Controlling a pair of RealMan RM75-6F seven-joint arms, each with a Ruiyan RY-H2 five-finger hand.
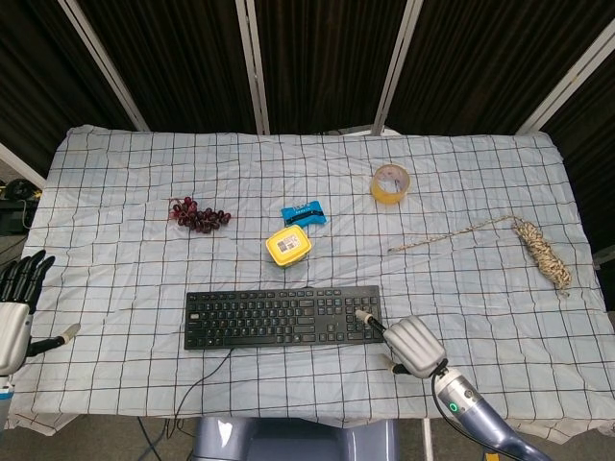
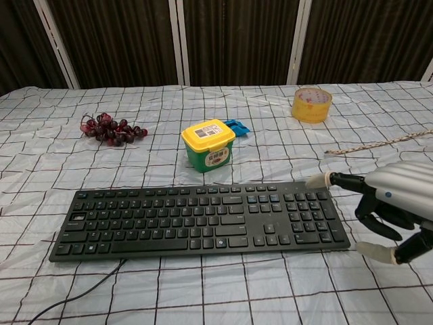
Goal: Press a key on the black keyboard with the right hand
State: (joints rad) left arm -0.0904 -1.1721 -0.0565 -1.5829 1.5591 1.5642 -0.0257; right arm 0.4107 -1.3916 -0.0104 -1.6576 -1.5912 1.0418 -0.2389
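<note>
At lower right of the head view: right hand (image 1: 411,346), one finger pointing out, others curled, holding nothing | black keyboard (image 1: 282,318) at lower centre, long axis running left-right | finger reaches over its right-end keys, contact unclear | left hand (image 1: 17,305) way off at far left, fingers apart

Black keyboard (image 1: 282,318) lies flat, long side across the near part of the checked surface (image 1: 115,182), its cable trailing off the near-left edge.
</note>
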